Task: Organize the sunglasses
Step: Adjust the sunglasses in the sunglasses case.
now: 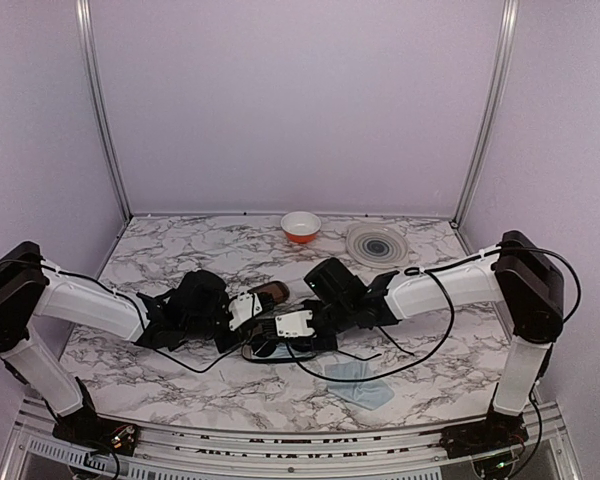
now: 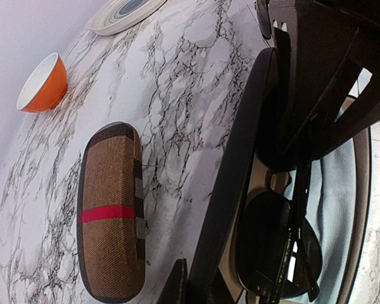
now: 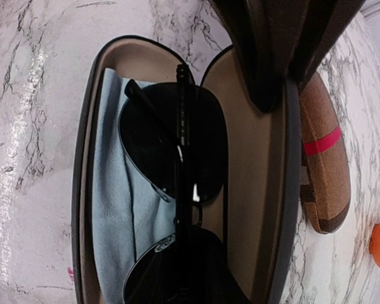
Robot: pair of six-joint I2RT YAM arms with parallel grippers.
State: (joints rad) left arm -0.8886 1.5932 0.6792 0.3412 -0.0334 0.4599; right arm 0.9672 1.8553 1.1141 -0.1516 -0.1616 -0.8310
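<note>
The sunglasses [image 3: 174, 136], with a thin black frame and dark lenses, lie folded inside the open glossy black case [image 3: 82, 190] on a light blue cloth [image 3: 111, 209]. My right gripper [image 3: 196, 282] reaches down into the case and is closing on the sunglasses at the lower lens. In the left wrist view its dark fingers [image 2: 316, 82] converge over the glasses [image 2: 272, 247]. My left gripper [image 2: 209, 288] is shut on the case's side wall [image 2: 234, 171], one finger outside and one inside. Both grippers [image 1: 242, 318] [image 1: 290, 335] meet over the case [image 1: 280, 350] at the table's middle.
The closed brown plaid case [image 2: 111, 209] with a red stripe lies just beside the black case [image 1: 270, 292]. An orange bowl [image 1: 301, 226] and a grey ringed plate [image 1: 377, 243] stand at the back. A loose blue cloth [image 1: 360, 385] lies front right of the case.
</note>
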